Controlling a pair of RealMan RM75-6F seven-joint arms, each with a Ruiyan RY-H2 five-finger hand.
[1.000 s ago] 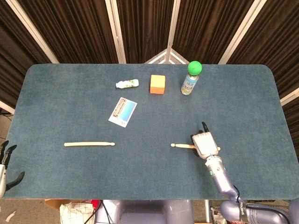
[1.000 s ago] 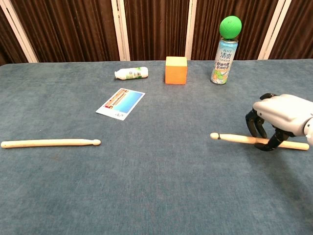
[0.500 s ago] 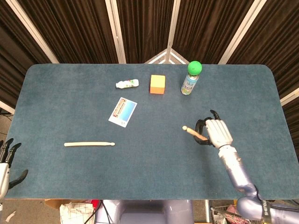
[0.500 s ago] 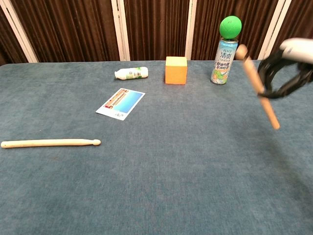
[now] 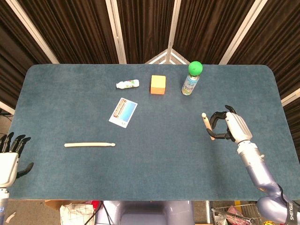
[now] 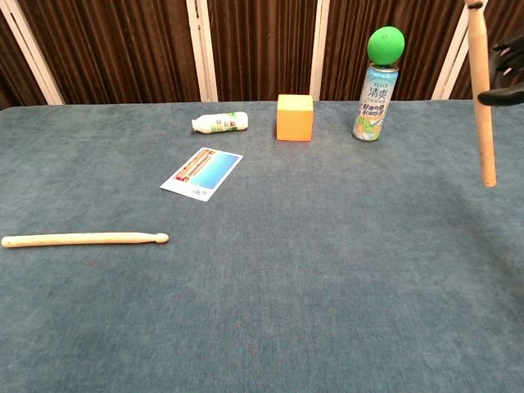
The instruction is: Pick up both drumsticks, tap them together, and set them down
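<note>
The task was about a third done, as far as could be judged: one stick was up, the other untouched, and the tap and the set-down remained. The right hand grasped the right stick in its curled fingers, well clear of the table at the right side; in the chest view that stick hung nearly upright, tip up by the top edge. The left stick lay flat near the left front of the table, tip pointing right. The left hand hovered off the left edge, released, fingers spread, holding nothing and well apart from its stick.

Against a second before, the right stick had gone from lying on the cloth under the right hand to being lifted and swung from flat, through a tilt, to nearly vertical, and the hand had moved right and farther back. The left hand had crept a little nearer the table. The left stick, card, bottle, block and can had not shifted
</note>
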